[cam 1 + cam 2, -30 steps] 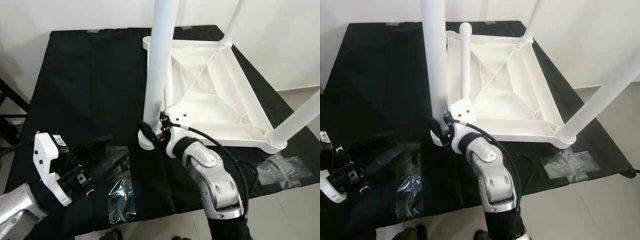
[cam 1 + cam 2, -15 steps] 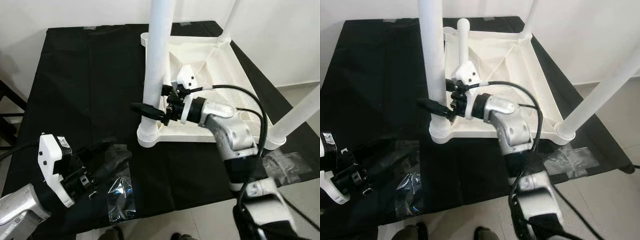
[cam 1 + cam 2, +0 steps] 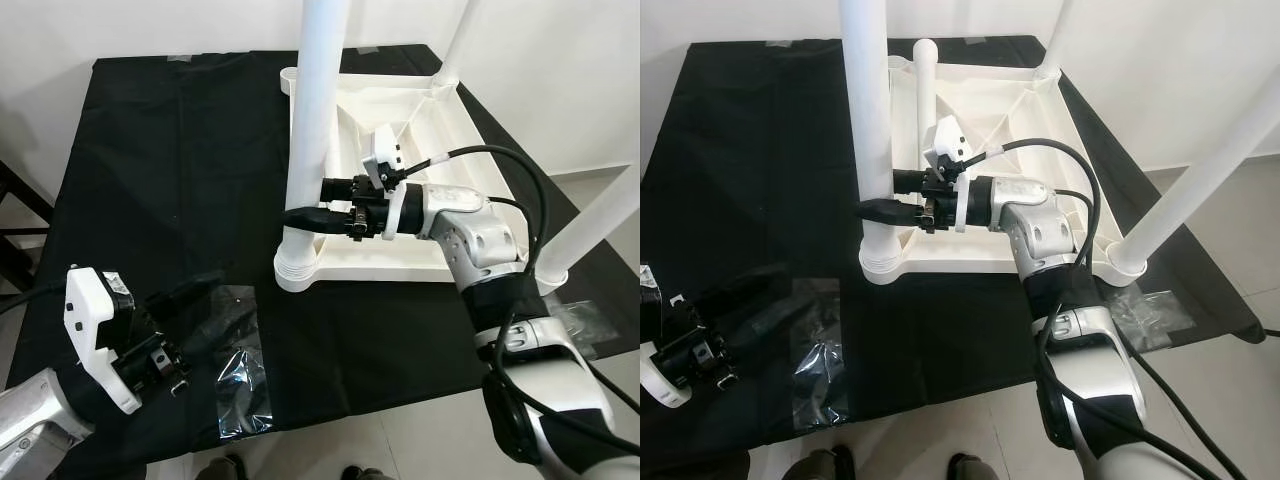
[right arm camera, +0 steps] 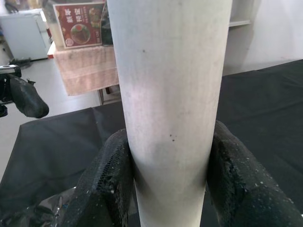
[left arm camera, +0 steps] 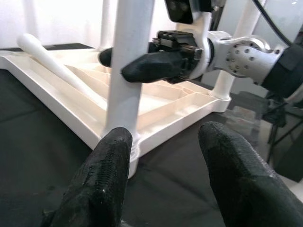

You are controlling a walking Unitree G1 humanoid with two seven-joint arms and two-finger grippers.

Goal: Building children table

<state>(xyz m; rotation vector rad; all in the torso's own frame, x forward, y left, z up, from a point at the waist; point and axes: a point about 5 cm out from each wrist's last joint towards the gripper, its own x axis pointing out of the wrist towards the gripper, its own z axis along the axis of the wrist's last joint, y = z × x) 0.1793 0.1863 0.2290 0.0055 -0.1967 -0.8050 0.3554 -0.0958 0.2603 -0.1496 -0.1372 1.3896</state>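
Upturned white tabletop (image 3: 420, 215) lying on black cloth (image 3: 180, 170), three legs pointing up. Near leg (image 3: 312, 150) upright in corner socket (image 3: 297, 272) at tabletop's near left corner. Further legs standing at far right corner (image 3: 455, 50) and near right corner (image 3: 590, 225); one loose leg (image 3: 929, 110) lying inside tabletop along its left side.

Right gripper (image 3: 305, 213) reaching in level from the right, low on near leg, above socket. Fingers (image 4: 111, 182) closed on the leg, one pad each side, both touching.

Left gripper (image 3: 200, 305) well above the cloth at near left, well apart from the tabletop, pointed toward near leg. Fingers (image 5: 106, 175) spread apart, holding nothing.

Clear plastic bag (image 3: 240, 385) flat on the cloth beside left gripper. Second clear bag (image 3: 1150, 310) on the cloth at near right corner.
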